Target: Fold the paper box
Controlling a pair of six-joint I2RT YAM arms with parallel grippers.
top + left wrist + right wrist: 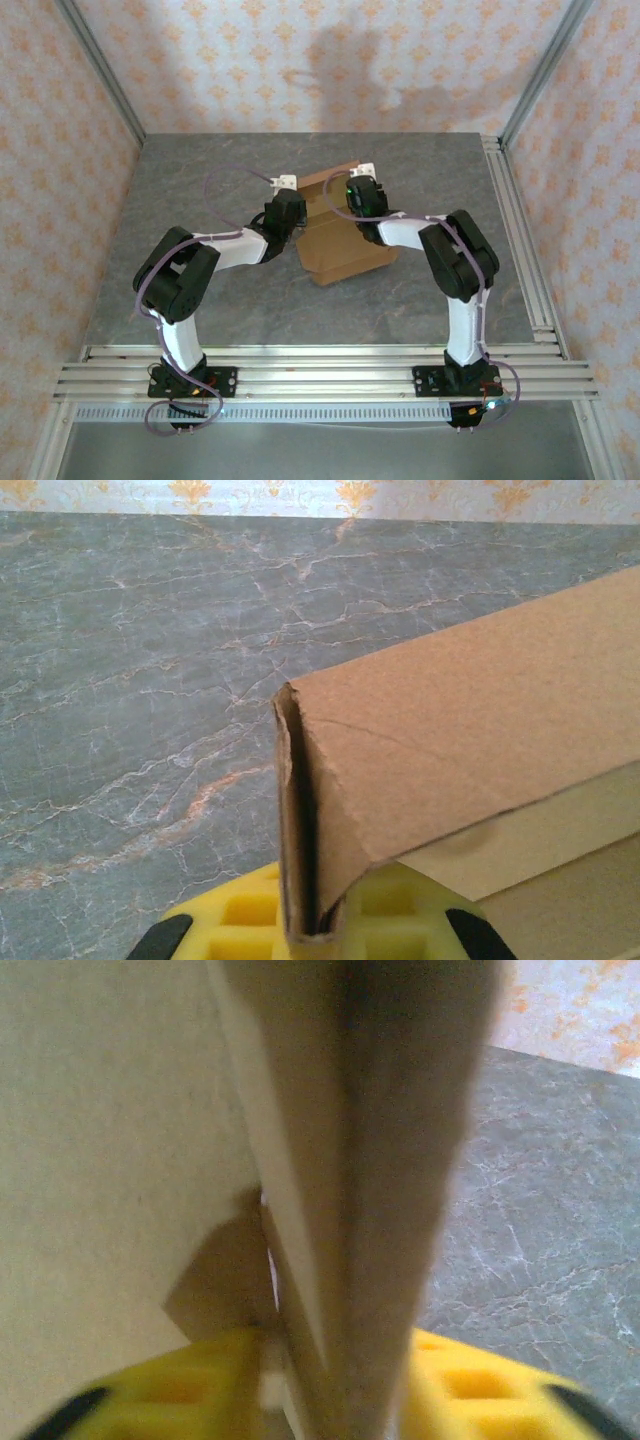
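The paper box (340, 250) is brown cardboard, partly folded up, standing in the middle of the table between both arms. My left gripper (290, 215) is at its left side. In the left wrist view the left gripper (315, 925) is shut on a doubled upright wall of the paper box (470, 740), pinched between the yellow pads (240, 910). My right gripper (355, 195) is at the box's far right edge. In the blurred right wrist view the right gripper (330, 1400) straddles an upright wall of the paper box (390, 1160), open, with a pale gap beside the left pad (190, 1385).
The grey marble table (200, 200) stretches round the box. An aluminium rail (520, 240) borders the right side and several rails (320, 365) cross the front by the arm bases. Patterned walls close in the back and sides.
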